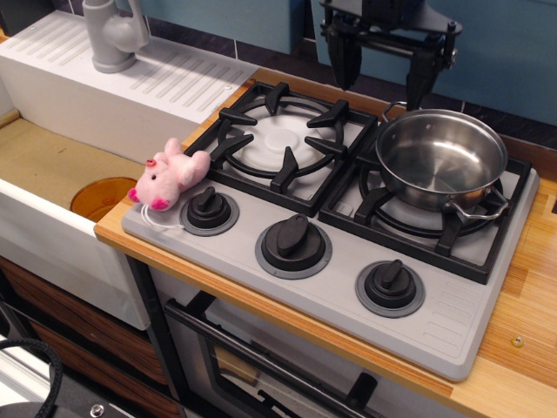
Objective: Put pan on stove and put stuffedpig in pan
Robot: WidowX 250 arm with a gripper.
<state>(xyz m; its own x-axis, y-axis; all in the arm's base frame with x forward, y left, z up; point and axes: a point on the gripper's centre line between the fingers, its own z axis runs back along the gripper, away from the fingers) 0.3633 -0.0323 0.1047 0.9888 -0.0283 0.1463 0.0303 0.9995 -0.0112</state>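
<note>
Hovering: gripper hangs above the rear edge of the stove, fingers spread wide, holding nothing.
Pan: stainless-steel pan sits on the right burner grate, empty inside.
Stuffedpig: pink stuffedpig lies on the stove's front-left corner, just beside the left knob, well apart from the pan.
Step in hand: the gripper is approaching the pan; the pan transfer is not yet begun.
Next move: the gripper needs to descend onto the pan.
</note>
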